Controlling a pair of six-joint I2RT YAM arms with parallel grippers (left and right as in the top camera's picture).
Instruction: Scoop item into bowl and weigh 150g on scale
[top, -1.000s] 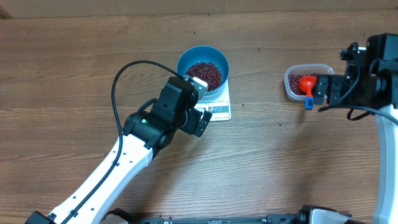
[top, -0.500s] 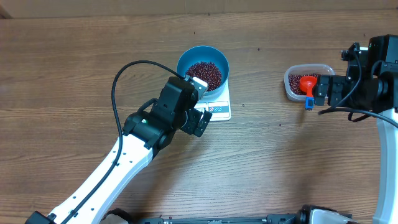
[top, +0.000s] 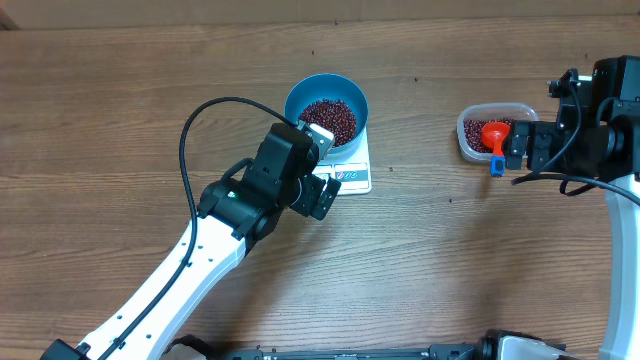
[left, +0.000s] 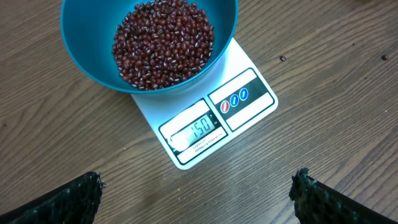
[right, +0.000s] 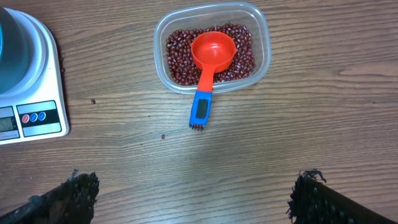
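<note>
blue bowl (left: 84, 50) of beans (left: 163, 40), sitting on scale (left: 247, 111); display seems to read 150. left gripper (left: 196, 190) and right gripper (right: 193, 196) both spread wide, empty (scoop (right: 208, 62) lies in tub (right: 262, 37), right). risk: left gripper hangs near scale; a nudge could spill beans and spoil the reading.

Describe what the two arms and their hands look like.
The left arm is a long white tube with bulky black joint blocks and a black cable looping over it. The right arm is built alike: white tube, black blocks, thin black cables. The left hand and right hand are black, each with two dark, rough-textured fingers.
</note>
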